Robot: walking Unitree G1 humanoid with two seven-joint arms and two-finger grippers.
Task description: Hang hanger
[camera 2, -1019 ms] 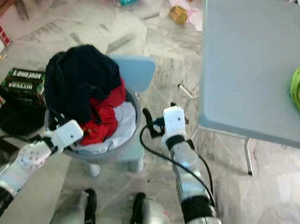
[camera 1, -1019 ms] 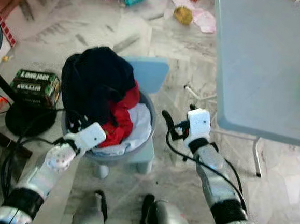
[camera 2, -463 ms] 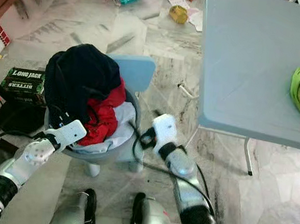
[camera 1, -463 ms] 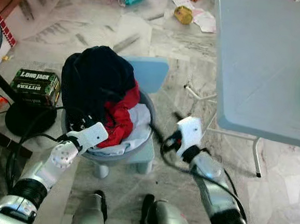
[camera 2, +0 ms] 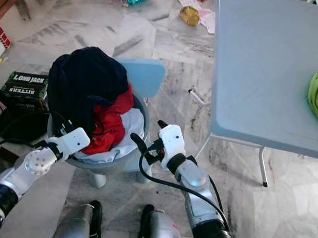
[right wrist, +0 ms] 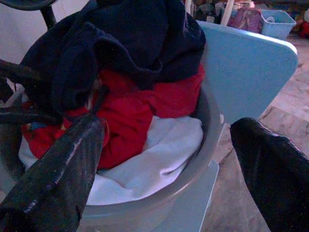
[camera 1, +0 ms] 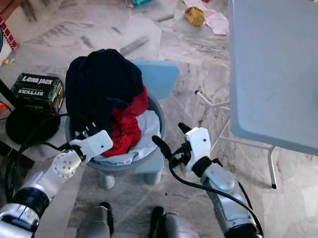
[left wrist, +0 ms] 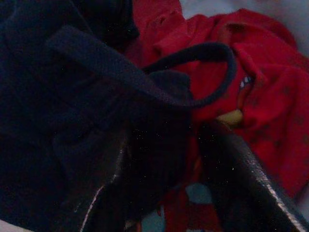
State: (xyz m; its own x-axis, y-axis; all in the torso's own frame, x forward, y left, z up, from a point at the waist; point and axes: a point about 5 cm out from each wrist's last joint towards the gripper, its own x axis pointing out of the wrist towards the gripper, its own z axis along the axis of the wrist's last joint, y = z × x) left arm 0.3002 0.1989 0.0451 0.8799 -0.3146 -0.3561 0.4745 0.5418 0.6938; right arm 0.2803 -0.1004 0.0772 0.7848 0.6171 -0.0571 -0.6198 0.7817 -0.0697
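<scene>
Though the task is about a hanger, no hanger can be made out in the basket of clothes on the blue chair. The left gripper pokes into the dark cloth at the basket's 8 o'clock; what it holds, I cannot tell. The right gripper waits wide open and empty at 3 o'clock. A pull could snag the cloth and tip the basket.
</scene>
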